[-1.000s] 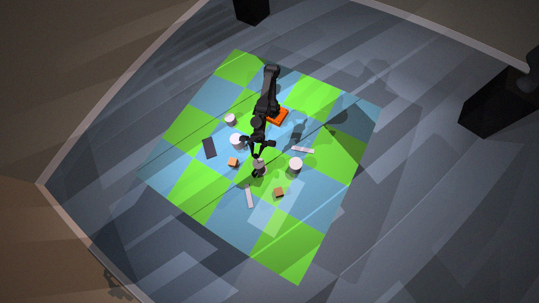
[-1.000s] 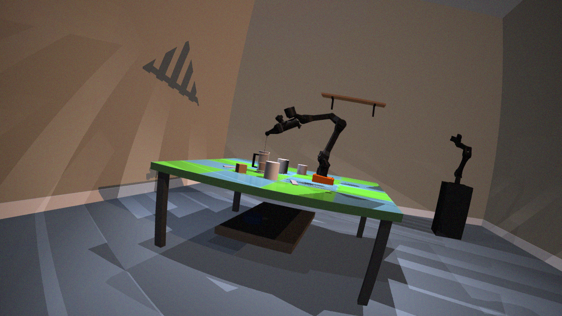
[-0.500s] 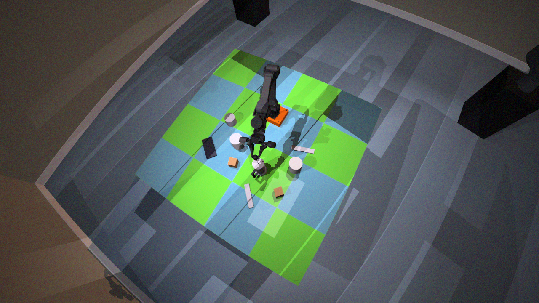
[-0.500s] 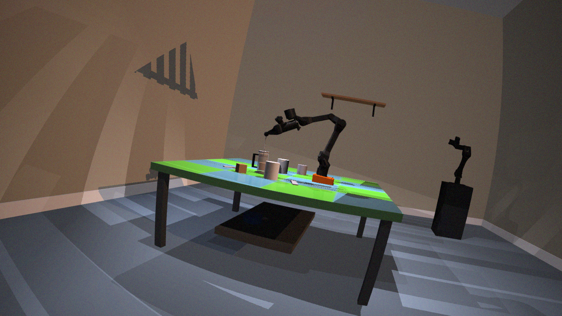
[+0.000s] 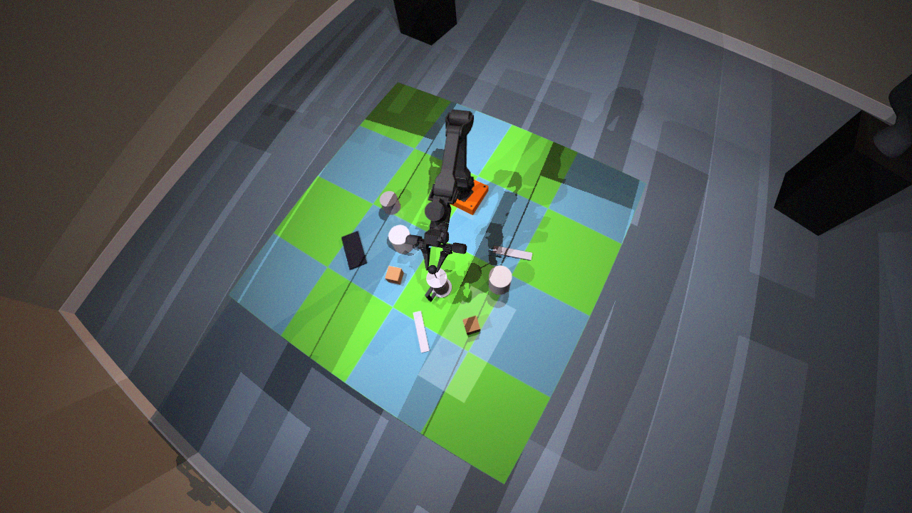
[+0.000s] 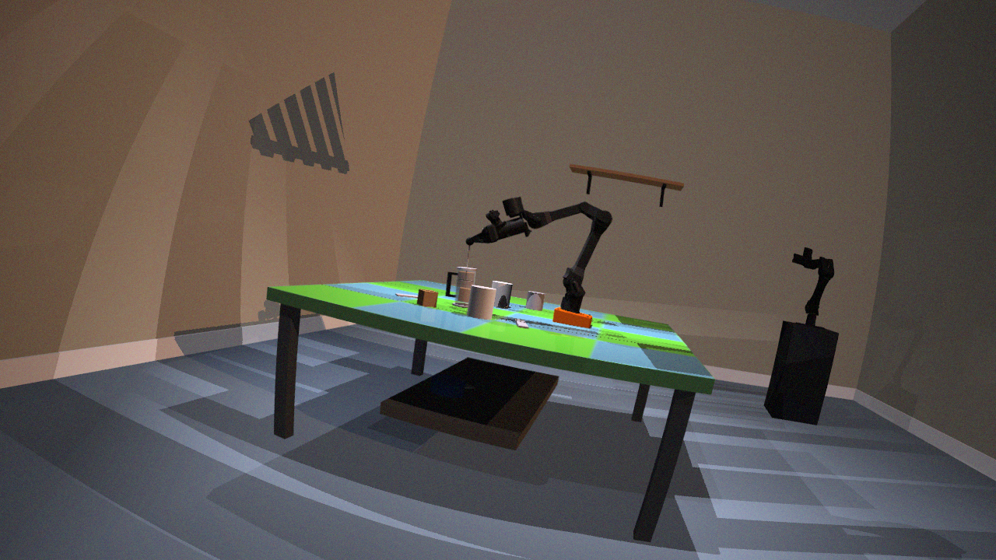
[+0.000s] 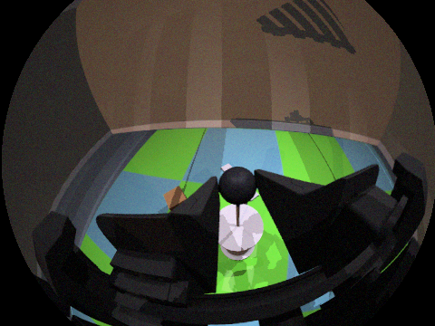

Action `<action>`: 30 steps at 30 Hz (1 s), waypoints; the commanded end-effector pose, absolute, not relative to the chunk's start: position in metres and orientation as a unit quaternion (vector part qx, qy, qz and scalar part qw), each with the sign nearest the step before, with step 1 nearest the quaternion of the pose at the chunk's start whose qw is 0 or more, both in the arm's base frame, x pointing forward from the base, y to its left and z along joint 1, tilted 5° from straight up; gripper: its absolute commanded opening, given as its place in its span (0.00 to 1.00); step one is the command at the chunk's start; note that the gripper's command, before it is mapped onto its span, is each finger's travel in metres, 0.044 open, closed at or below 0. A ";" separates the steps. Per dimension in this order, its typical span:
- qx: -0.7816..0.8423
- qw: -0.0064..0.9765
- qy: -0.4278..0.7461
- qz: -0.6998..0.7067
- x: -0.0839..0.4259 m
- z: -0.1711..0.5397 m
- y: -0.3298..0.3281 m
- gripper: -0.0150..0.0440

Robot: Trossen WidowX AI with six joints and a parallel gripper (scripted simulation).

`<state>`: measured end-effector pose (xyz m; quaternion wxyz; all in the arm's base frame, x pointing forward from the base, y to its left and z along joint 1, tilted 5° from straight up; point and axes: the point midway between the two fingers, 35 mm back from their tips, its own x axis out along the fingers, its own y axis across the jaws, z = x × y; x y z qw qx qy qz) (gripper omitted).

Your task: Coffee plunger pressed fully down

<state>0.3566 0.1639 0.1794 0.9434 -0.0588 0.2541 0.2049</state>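
Observation:
The coffee press [image 5: 440, 284] [image 6: 465, 285] [image 7: 240, 228] stands upright on the table, with a black handle at its side. Its plunger knob [image 5: 432, 268] [image 6: 470, 241] [image 7: 237, 185] is a black ball on a thin rod that rises well above the lid. My gripper [image 5: 432, 268] [image 6: 471, 241] [image 7: 236, 178] is shut on the knob, one finger on each side of it. The fingers are above the press and clear of its lid. Part of the press body is hidden under the lid in the wrist view.
White cylinders [image 5: 499, 279] [image 5: 399, 237] [image 5: 388, 201] stand around the press. Small brown blocks [image 5: 394, 274] [image 5: 471, 324], white bars [image 5: 420, 331] [image 5: 514, 254] and a dark flat slab [image 5: 353, 250] lie on the checkered table [image 5: 497, 421].

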 end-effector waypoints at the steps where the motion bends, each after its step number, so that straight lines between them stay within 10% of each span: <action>1: -0.063 0.935 0.283 0.204 0.353 0.152 0.163 0.45; 30: -0.063 0.935 0.282 0.204 0.360 0.111 0.165 0.45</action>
